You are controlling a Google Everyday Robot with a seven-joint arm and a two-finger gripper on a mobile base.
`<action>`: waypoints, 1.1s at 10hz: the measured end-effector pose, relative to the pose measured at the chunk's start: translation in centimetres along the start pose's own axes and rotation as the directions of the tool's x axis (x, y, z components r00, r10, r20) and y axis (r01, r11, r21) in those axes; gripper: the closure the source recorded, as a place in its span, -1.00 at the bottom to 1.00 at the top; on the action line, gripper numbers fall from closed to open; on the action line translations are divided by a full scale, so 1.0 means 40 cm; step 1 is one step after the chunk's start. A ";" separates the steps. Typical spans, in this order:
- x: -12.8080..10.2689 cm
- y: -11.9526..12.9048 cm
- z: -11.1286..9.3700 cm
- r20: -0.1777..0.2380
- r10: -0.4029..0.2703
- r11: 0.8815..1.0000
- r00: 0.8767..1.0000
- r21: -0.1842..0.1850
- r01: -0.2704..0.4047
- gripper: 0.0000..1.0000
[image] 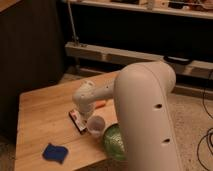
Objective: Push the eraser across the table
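The eraser (77, 120), a small flat block with black edges and a white face, lies near the middle of the light wooden table (44, 107). My gripper (83, 113) hangs at the end of the white arm, straight down over the eraser's right end, shut with nothing in it. Whether it touches the eraser I cannot tell, because the wrist hides the tips. The arm's large white body fills the right foreground.
A translucent cup (96, 126) stands just right of the eraser. A green bowl (113, 142) lies at the front edge beside it. A blue pad (56, 152) rests at the front left, and an orange object (102, 104) lies behind the wrist. Shelving stands behind.
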 end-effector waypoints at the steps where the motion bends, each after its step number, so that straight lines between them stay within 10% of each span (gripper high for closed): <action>1: -0.020 0.034 0.005 0.004 -0.037 0.999 0.999 -0.005 0.037 1.00; 11: -0.065 0.086 0.005 0.022 -0.101 0.995 0.995 -0.008 0.102 1.00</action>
